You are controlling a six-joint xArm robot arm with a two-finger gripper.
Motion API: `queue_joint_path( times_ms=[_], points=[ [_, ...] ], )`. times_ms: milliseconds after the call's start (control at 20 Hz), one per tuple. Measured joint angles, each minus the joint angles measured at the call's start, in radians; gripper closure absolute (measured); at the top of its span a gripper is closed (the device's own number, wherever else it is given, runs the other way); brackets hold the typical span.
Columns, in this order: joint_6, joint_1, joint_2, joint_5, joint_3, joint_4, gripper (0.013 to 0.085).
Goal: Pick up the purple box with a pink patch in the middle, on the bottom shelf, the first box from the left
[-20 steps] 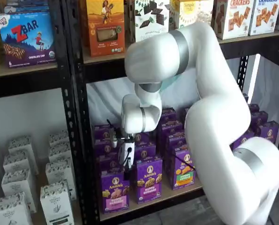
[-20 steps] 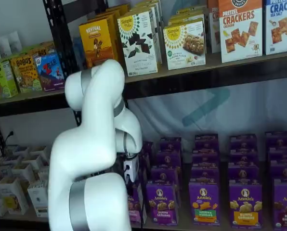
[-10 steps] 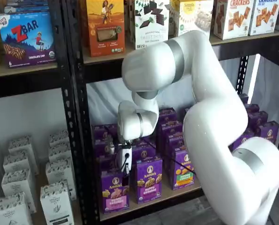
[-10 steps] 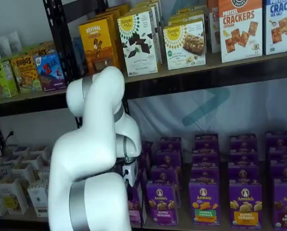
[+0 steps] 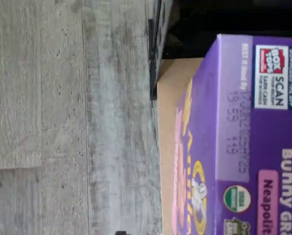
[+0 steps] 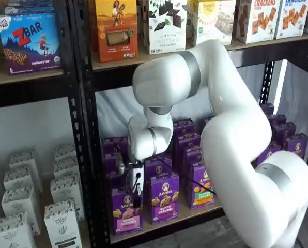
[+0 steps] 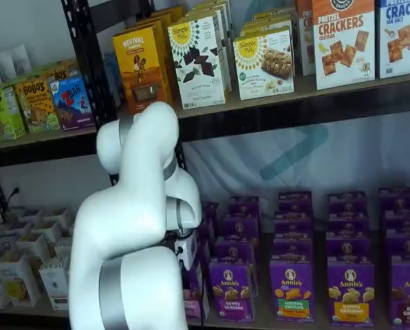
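The desk [image 6: 195,213] is a tan board with a black rail. Purple cartons stand on it in rows; the purple box [image 6: 126,211] stands at its front left corner.

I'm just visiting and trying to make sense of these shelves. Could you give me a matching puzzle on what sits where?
Things:
1. purple box
2. ZBAR box
3. orange box
4. white cartons

Descriptions:
A. blue, upper shelf, left of the black upright
B. pink band, front row of the bottom shelf
C. low down, left of the black upright
D. upper shelf, right of the black upright

Pairs: 1-B, 2-A, 3-D, 4-C.
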Motion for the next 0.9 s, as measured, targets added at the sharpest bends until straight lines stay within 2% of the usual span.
queue_joint_path(
  times_ms=[450, 550, 600, 650, 800, 850, 900],
  points=[
    [0.028, 0.0, 0.026, 0.019, -0.033, -0.029, 0.013],
    [0.026, 0.001, 0.028, 0.021, -0.035, -0.027, 0.021],
    [0.021, 0.001, 0.029, 0.022, -0.036, -0.021, 0.021],
    [0.018, 0.002, 0.029, 0.02, -0.036, -0.017, 0.025],
    [0.008, 0.003, 0.03, 0.016, -0.036, -0.005, 0.029],
    [0.004, 0.004, 0.03, 0.014, -0.036, 0.001, 0.033],
    [0.002, 0.004, 0.031, 0.014, -0.037, 0.003, 0.033]
  ],
)
